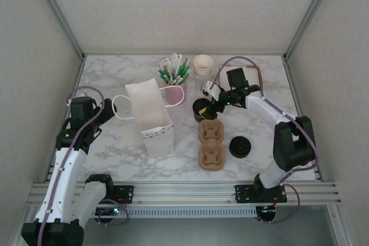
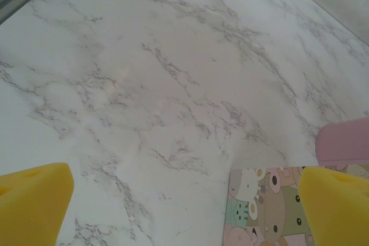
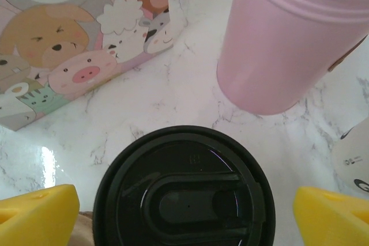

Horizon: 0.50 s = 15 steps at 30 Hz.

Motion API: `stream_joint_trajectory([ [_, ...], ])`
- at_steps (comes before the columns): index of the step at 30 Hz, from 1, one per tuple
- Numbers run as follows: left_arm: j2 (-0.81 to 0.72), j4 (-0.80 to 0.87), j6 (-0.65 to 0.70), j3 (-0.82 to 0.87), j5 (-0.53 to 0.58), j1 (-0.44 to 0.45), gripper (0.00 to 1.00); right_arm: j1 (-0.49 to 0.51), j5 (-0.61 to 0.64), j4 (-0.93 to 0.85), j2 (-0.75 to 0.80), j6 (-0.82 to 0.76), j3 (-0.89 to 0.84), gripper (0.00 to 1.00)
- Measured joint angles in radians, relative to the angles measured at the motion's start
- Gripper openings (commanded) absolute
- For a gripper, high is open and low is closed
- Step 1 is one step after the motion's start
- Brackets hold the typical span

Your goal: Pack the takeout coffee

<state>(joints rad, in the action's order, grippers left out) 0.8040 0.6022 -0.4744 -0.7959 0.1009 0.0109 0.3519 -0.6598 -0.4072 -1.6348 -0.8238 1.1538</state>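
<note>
the right gripper [image 1: 214, 101] hangs released, its yellow pads [image 3: 34, 214] spread wide to either side of the coffee [image 3: 183, 191], which sits directly beneath it with a gap at each pad. just ahead stand a pink cup [image 3: 288, 44] and a printed paper bag [image 3: 69, 38]. behind lies the cardboard carrier [image 1: 211, 145], touching the coffee or under it, i cannot tell which. the left gripper [image 2: 184, 205], also released, hovers over bare table [image 2: 173, 56]. closing off-centre or on the lid alone could pop it off or tip the coffee; drifting forward could knock the pink cup.
</note>
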Motion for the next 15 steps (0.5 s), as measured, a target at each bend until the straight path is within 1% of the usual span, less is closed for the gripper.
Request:
stream_joint_trajectory([
  [8,0.0,0.0,0.0,0.0,0.0,0.0,1.0,0.0,0.005,0.004,-0.03,-0.025,0.0,0.96],
  [15,0.0,0.0,0.0,0.0,0.0,0.0,1.0,0.0,0.005,0.006,-0.032,-0.029,0.0,0.9],
])
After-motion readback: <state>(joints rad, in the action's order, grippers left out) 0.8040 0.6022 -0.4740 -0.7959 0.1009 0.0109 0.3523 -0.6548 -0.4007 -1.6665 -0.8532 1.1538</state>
